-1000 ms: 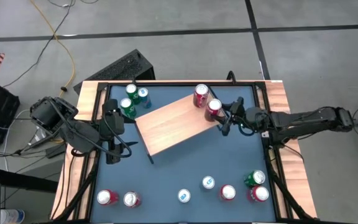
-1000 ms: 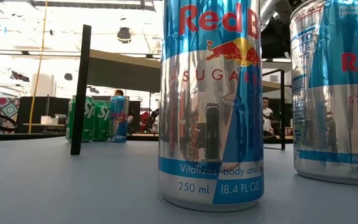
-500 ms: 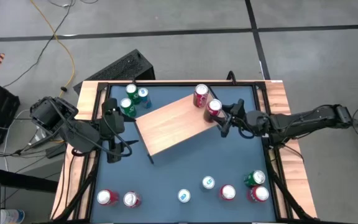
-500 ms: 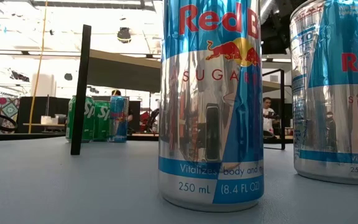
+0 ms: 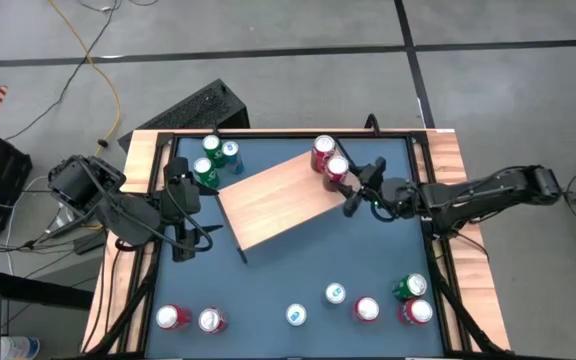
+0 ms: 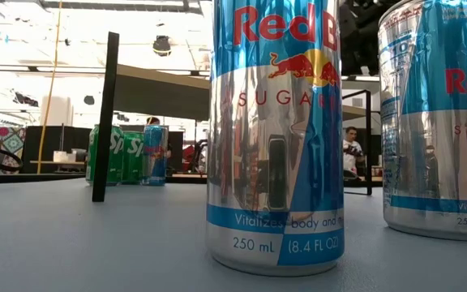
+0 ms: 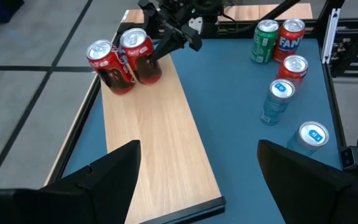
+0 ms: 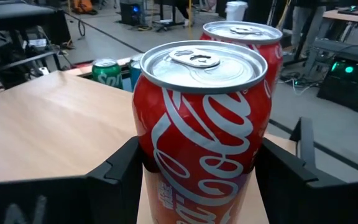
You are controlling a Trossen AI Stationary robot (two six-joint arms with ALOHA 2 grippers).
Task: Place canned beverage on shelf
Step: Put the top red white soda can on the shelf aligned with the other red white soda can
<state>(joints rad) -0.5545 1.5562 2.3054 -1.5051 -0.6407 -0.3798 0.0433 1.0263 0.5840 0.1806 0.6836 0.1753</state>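
Both arms are dark, basically matte black, chunky jointed segments with loose black cables looping off them. The left gripper [image 7: 194,180] has wide flat black fingers; the right gripper [image 8: 197,168] looks the same.

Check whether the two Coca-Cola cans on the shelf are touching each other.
Touching. In the left wrist view the Coca-Cola can in the right gripper stands against the other Coca-Cola can on the shelf, no gap showing between their sides.

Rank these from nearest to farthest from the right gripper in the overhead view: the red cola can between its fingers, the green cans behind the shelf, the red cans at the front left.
1. Red cola can, shelf's right end, within the right gripper.
2. Green cans, rear left.
3. Red cans, front-left corner.
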